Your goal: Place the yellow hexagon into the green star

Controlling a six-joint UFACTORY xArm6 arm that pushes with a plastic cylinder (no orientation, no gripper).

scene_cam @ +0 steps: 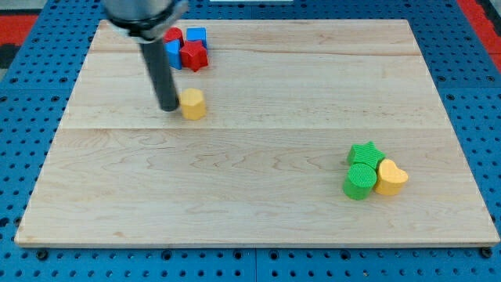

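The yellow hexagon (193, 103) lies on the wooden board (258, 196) at the upper left. My tip (168, 107) stands right at its left side, touching or nearly touching it. The green star (365, 153) lies far off at the view's lower right. A green cylinder (359, 181) sits just below the star and a yellow heart-like block (391, 177) sits to the star's lower right, both pressed close to it.
A cluster of red and blue blocks sits near the board's top edge above the hexagon: a red star-like block (194, 56), a blue cube (196, 36), a blue block (173, 54) and a red block (173, 36), partly behind the rod. Blue pegboard surrounds the board.
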